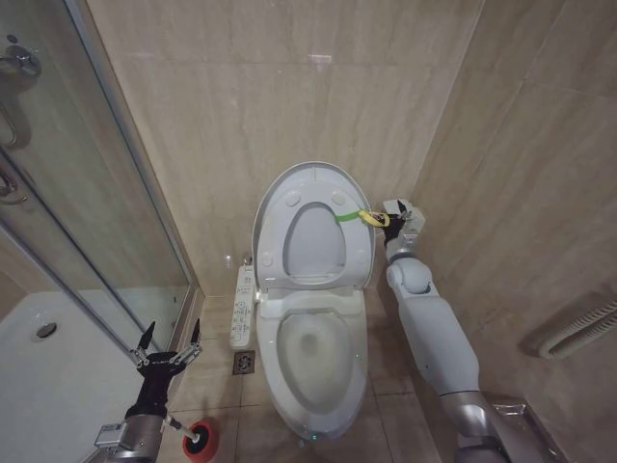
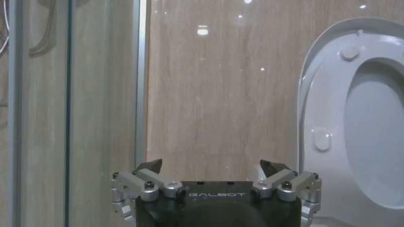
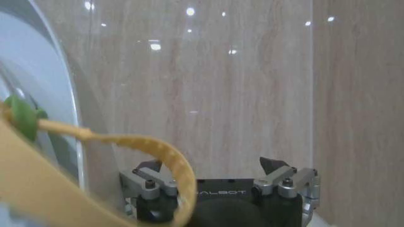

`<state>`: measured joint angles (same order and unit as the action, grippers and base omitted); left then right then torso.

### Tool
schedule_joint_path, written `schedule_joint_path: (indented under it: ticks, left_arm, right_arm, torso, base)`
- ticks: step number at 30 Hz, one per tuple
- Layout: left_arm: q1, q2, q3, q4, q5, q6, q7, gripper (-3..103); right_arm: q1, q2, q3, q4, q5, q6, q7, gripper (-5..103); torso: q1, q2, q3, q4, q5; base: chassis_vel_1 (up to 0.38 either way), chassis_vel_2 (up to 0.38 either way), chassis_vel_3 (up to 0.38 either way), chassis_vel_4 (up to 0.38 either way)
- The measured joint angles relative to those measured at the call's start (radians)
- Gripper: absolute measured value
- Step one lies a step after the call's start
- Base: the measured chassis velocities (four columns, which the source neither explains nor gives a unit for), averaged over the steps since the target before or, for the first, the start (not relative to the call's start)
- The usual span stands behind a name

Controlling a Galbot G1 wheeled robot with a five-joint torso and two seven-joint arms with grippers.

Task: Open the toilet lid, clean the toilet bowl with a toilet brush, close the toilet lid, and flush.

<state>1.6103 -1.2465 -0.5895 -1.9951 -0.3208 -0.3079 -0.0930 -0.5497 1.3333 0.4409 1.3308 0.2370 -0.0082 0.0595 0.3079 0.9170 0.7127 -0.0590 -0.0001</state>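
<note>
The lid [image 1: 313,227] stands straight up against the wall, with the seat ring up against it, and the bowl [image 1: 313,352] lies open below it. The right gripper [image 1: 389,218] is at the lid's 3 o'clock edge, its fingers apart, and the yellow loop of the strap [image 1: 362,216] hangs around one finger. The left gripper [image 1: 168,340] waits low at the bowl's 9 o'clock side with its fingers wide apart, and the brush [image 1: 198,439] stands on the floor just below it.

Beige tiled walls [image 1: 241,96], glass shower door [image 1: 58,193], floor drain [image 1: 244,363].
</note>
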Motion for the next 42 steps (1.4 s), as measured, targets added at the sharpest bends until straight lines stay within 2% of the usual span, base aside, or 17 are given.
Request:
schedule_joint_path:
  ticks: [7,11,18,31,42]
  left_arm:
    - [0.000,0.000,0.000,0.000,0.000,0.000,0.000,100]
    - [0.000,0.000,0.000,0.000,0.000,0.000,0.000,100]
    - [0.000,0.000,0.000,0.000,0.000,0.000,0.000,100]
    - [0.000,0.000,0.000,0.000,0.000,0.000,0.000,100]
    - [0.000,0.000,0.000,0.000,0.000,0.000,0.000,100]
  right_arm:
    - [-0.057,-0.062,-0.009,0.096,0.072,-0.045,-0.010,100]
    - [-0.141,-0.121,-0.005,0.200,0.122,-0.069,-0.016,100]
    - [-0.252,-0.168,0.008,0.297,0.160,-0.080,-0.032,100]
    - [-0.481,-0.200,0.057,0.527,0.197,-0.102,-0.024,100]
    - [-0.591,-0.199,0.070,0.618,0.201,-0.103,-0.015,100]
  torso:
    - [0.000,0.000,0.000,0.0000,0.0001]
    - [0.000,0.000,0.000,-0.0002,0.0003]
    - [0.000,0.000,0.000,-0.0002,0.0003]
    - [0.000,0.000,0.000,-0.0002,0.0002]
    - [0.000,0.000,0.000,-0.0002,0.0000]
  base:
    - [0.000,0.000,0.000,0.000]
    - [0.000,0.000,0.000,0.000]
    - [0.000,0.000,0.000,0.000]
    - [0.000,0.000,0.000,0.000]
    - [0.000,0.000,0.000,0.000]
